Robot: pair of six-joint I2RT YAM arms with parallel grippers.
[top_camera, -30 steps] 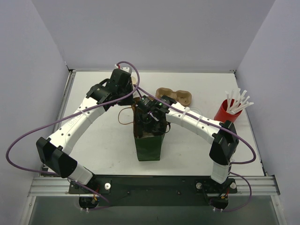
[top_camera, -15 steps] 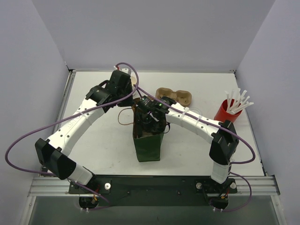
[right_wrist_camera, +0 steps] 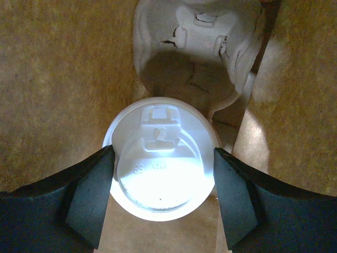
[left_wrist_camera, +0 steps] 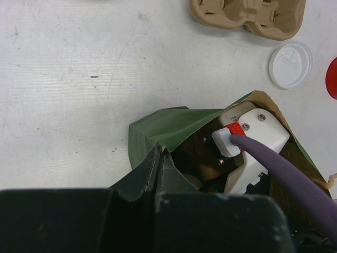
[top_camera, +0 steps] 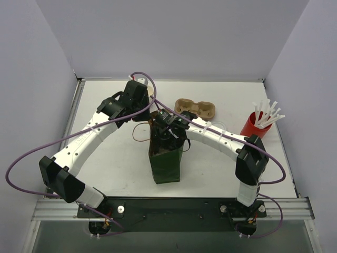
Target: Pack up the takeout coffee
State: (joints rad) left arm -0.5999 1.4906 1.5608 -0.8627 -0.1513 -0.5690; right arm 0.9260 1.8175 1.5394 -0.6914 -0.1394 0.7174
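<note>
We see a green paper bag [top_camera: 166, 164] standing upright in the middle of the table. The left gripper [left_wrist_camera: 159, 154] has its jaws pinched fully together on the bag's far rim. We judge this holds the mouth open so the other arm can reach in. The right gripper [right_wrist_camera: 163, 158] is down inside the bag, jaws spread wide and pressed against both sides of the takeout coffee [right_wrist_camera: 159, 176], which sits lid up. A pale moulded tray [right_wrist_camera: 197, 47] shows past it. The cup looks not yet released.
</note>
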